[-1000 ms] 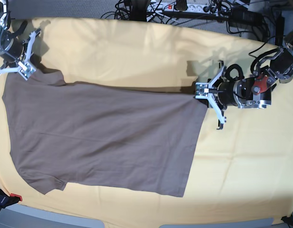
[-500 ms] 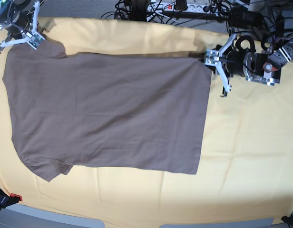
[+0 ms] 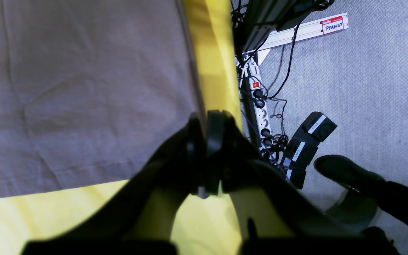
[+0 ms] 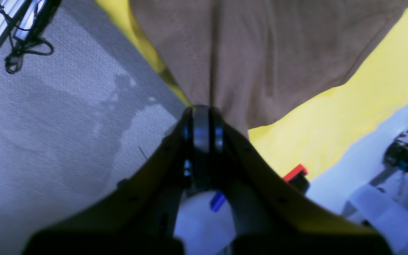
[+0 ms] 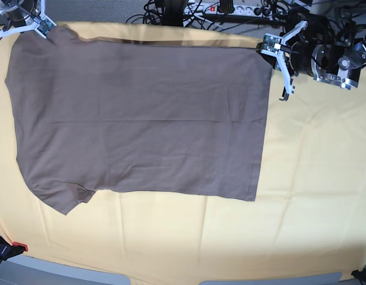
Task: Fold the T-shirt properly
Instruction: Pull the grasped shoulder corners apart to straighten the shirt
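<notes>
On my base view the left end effector [image 5: 277, 48] has thin white angular fingers with small metal plates and dark screws. Behind it I see a black and silver round wrist housing [image 5: 330, 61] with black cables looping around it. The right end effector [image 5: 30, 22] shows the same white finger frame. In both wrist views the fingers look dark and blurred.

A red-and-white label [image 3: 334, 24] on the aluminium rail [image 3: 298, 32] — "hello", "PEANUT".
</notes>
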